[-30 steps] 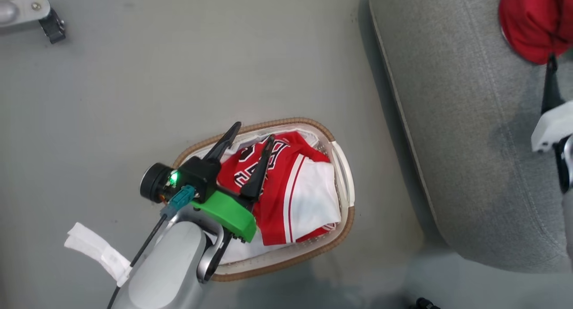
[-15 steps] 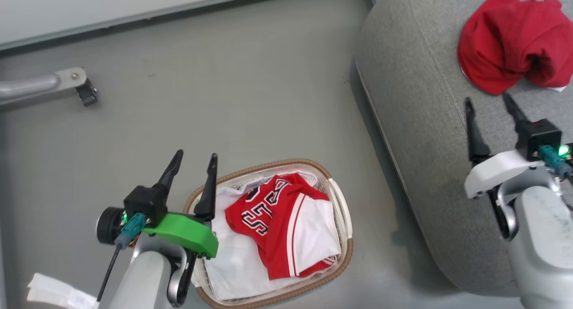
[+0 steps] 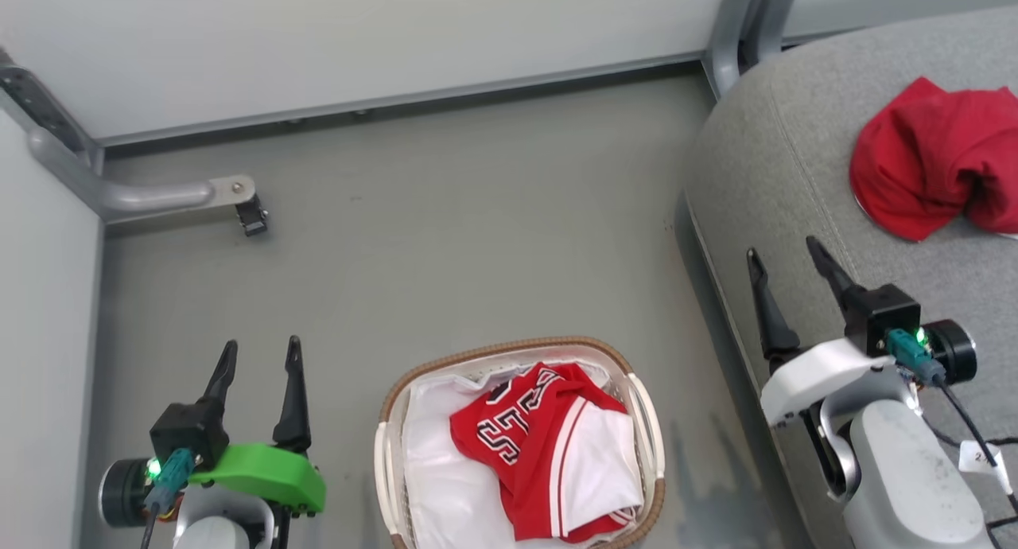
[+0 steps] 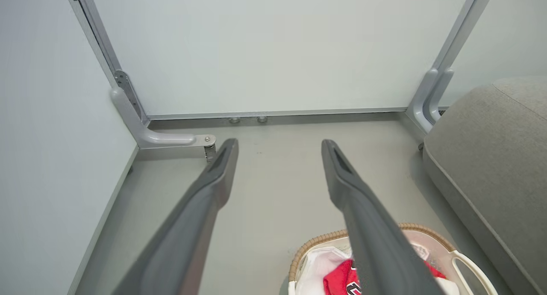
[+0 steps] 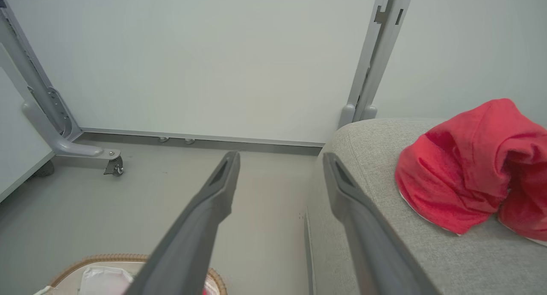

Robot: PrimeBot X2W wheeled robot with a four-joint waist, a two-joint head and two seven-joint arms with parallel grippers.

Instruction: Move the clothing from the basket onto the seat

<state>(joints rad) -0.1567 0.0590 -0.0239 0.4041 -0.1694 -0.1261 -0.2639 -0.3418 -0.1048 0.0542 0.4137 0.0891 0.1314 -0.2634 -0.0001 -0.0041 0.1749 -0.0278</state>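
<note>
From where I stand, the small oval white plastic basket with the brown woven rim (image 3: 509,348) sits on the bare grey floor (image 3: 477,215) at the bottom centre of the head view. Inside it a bright red jersey with white panels, red stripes and dark lettering (image 3: 541,445) lies crumpled on top of a thin white plastic liner (image 3: 441,477).

A second piece, a plain red garment (image 3: 930,171), lies bunched on the large light grey fabric seat cushion (image 3: 795,183) at the upper right, well apart from the basket.

The left gripper (image 3: 262,344), on its green mount, hangs at the lower left over the floor, just beside the basket. Its two dark fingers are spread wide with nothing between them. In the left wrist view they frame bare floor, with the basket at the bottom right.

The right gripper (image 3: 782,249), on a white mount at the lower right, hangs over the cushion's left edge. Its fingers are also spread and empty, and they stop short of the red garment.

A grey metal frame foot with a small caster (image 3: 238,203) stands at the upper left, below pale wall panels (image 3: 398,40).
</note>
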